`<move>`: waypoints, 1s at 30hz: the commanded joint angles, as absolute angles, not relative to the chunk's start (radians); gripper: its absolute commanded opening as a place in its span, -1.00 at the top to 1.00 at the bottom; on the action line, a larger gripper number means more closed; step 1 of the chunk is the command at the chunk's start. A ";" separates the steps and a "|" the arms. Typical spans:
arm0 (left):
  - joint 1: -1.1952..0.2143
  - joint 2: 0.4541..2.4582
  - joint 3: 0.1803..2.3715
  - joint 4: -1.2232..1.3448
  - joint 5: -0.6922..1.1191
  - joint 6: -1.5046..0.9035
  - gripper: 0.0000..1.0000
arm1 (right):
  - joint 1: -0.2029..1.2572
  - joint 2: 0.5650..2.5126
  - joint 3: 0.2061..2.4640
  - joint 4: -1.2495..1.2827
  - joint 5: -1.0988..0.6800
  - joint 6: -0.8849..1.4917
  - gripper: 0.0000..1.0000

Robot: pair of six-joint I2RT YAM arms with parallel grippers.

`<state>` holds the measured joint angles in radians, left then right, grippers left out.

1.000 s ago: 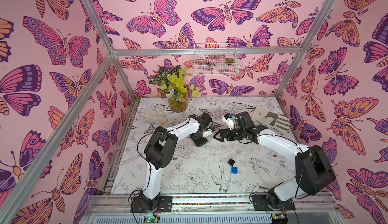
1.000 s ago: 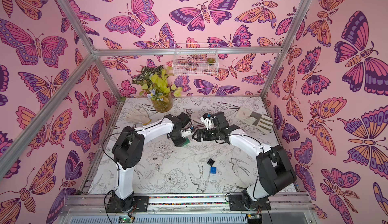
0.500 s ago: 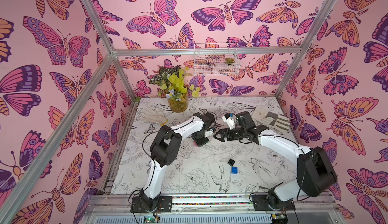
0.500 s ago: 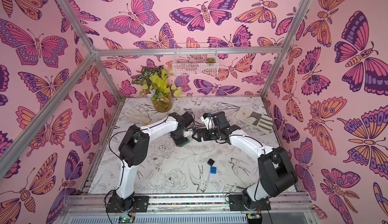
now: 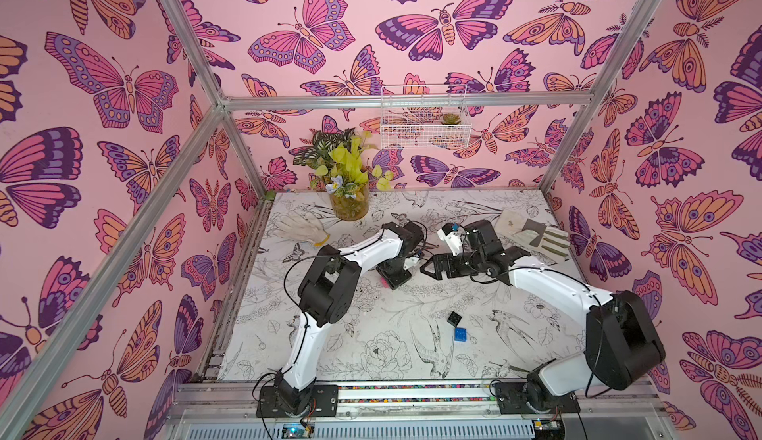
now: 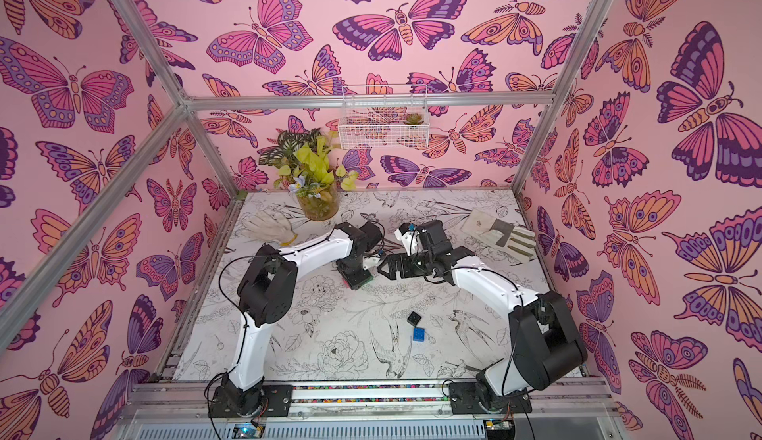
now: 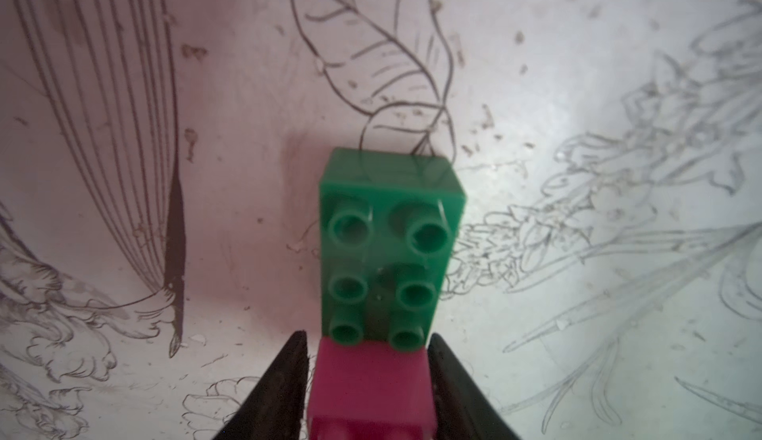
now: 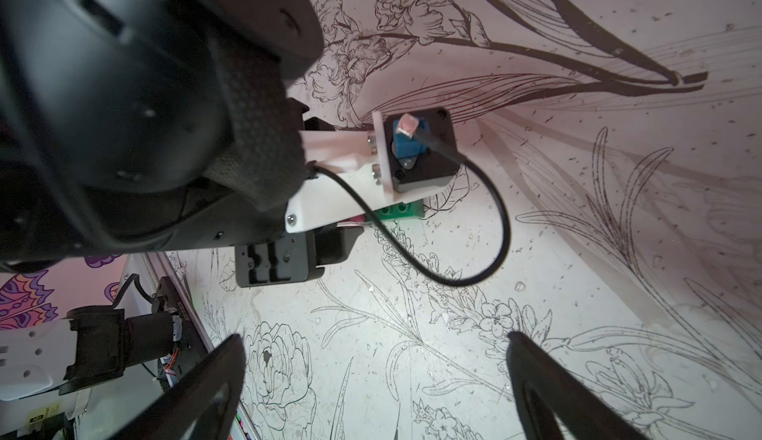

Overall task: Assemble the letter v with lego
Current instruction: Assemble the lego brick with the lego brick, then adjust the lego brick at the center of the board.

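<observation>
We see the left gripper [image 7: 368, 335] down at the surface [image 5: 350, 359]. Its fingers [image 7: 288, 380] are set narrow, one on each side of the pink brick [image 7: 371, 380]. They sit right against its sides, but we cannot tell whether they press it or stand just clear.

The pink brick sits on the end of the green brick [image 7: 387, 244] nearest this gripper. The green brick lies flat on the surface, studs up, and reaches away past the fingertips with six studs bare.

In both top views only slivers of pink [image 5: 384, 283] and green [image 6: 366, 280] show under the gripper body [image 6: 356, 279].

The right gripper [image 8: 373, 337] is wide, its fingers [image 8: 548, 384] far apart with nothing between them. It hangs above the surface just beside the left gripper and points toward it [image 5: 426, 267]. From its wrist we see the green [image 8: 402, 211] and pink [image 8: 350, 221] bricks peeking out from under the left arm's camera mount.

The black brick [image 5: 454, 318] and the blue brick [image 5: 461, 334] lie loose on the surface, just beside each other. They are well apart from both grippers, on the side toward the arm bases [image 6: 414, 317] [image 6: 419, 334].
</observation>
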<state>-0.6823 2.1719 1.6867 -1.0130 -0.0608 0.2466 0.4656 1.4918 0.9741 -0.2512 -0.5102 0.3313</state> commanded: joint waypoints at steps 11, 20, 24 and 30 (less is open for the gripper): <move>-0.689 2.195 1.753 -0.983 -0.050 0.248 -0.18 | 0.472 1.461 0.971 -0.284 -0.506 0.312 -0.98; -0.689 2.287 1.803 -0.991 0.033 0.304 -0.13 | 0.472 1.459 0.973 -0.294 -0.511 0.309 -0.98; -0.689 2.292 1.773 -0.990 0.042 0.315 -0.07 | 0.472 1.452 0.973 -0.298 -0.506 0.303 -0.98; -0.685 2.265 1.720 -0.988 0.033 0.363 0.18 | 0.472 1.454 0.969 -0.285 -0.513 0.316 -0.98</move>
<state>-0.6819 2.2486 1.7771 -0.9470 0.0055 0.3222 0.4656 1.4769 0.9741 -0.2737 -0.5098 0.3237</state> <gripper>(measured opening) 0.425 0.991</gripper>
